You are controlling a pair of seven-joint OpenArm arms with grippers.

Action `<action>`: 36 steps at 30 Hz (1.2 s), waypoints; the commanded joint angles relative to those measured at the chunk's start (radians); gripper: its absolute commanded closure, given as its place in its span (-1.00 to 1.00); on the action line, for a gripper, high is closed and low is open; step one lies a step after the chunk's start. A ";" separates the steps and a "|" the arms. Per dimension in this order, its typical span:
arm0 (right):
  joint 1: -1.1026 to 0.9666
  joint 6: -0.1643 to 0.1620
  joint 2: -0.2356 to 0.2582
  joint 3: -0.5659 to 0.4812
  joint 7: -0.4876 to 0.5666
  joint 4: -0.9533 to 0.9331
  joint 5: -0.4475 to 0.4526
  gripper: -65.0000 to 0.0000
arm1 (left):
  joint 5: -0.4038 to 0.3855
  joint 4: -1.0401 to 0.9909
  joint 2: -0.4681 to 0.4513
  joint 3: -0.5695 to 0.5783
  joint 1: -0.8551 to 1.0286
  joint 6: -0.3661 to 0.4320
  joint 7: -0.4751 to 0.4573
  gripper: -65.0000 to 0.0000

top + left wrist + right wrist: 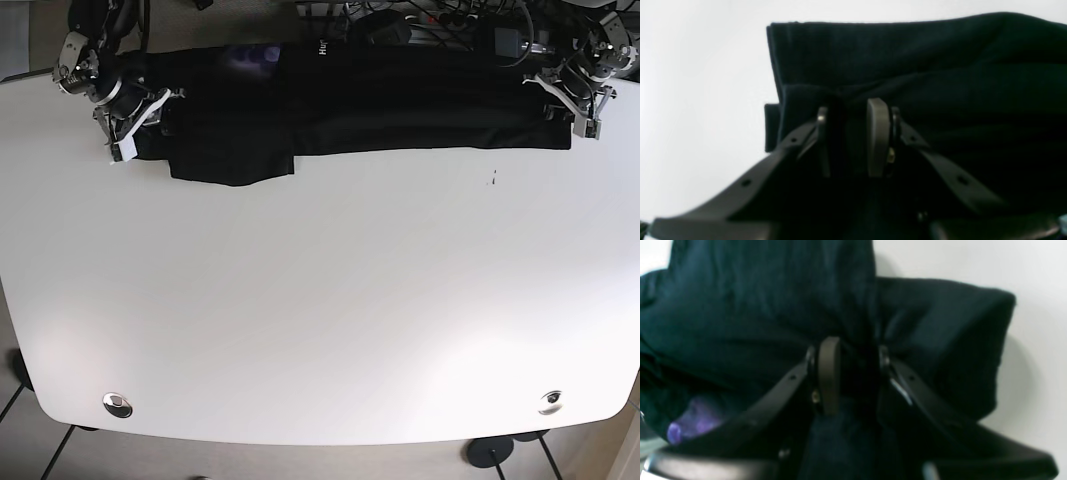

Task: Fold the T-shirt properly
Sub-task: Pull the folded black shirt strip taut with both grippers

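Shirt point(350, 110): dark, lying as a long folded band along the far edge of the table point(320, 300), with a sleeve or flap sticking out toward the near side at the base view's left.

Right gripper point(853, 373) is at the band's end on the base view's left. Wrist view shows dark cloth bunched between its fingers, so I read it as clamped on the shirt.

Left gripper point(853, 136) is at the opposite end, fingers narrow with cloth between them. Also clamped, by the look of it.

Handling, my judgement:
- Light, limp knit with no stiffness; it sags and wrinkles wherever unsupported.
- Layers slide on each other, so pinch through all of them or the fold splits.
- Low fragility, some stretch.
- Best hold is at the end corners, both arms moving evenly with light tension.
- The loose flap may drag.
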 commanded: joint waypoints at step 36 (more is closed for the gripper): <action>0.580 -0.022 -0.034 -0.249 -0.048 -0.319 -0.171 0.90 | -0.006 -0.289 -0.135 0.125 -0.268 0.007 -0.042 0.59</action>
